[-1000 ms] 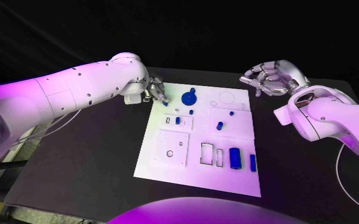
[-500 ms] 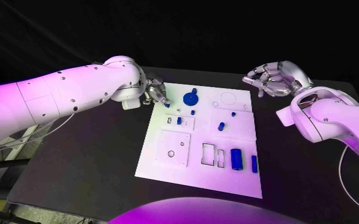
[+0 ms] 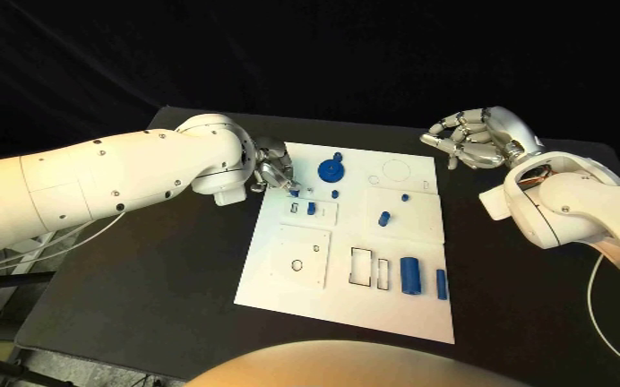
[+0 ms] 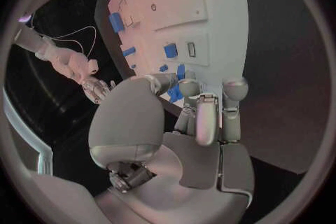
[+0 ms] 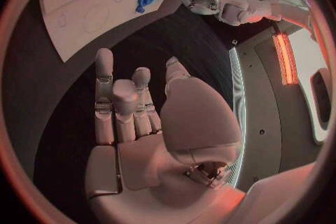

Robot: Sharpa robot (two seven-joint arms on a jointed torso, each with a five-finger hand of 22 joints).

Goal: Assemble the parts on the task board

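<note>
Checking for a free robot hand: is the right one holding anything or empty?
Empty. The right robot hand hangs beside the white board's far right corner, fingers curled in, nothing between them in the right wrist view.

No readable text, labels or numbers anywhere on the task board.

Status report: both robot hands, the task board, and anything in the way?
Left robot hand at the task board's far left corner, grip unclear. Right robot hand off the board, holding nothing. Blue parts on board. Nothing in the way.
</note>
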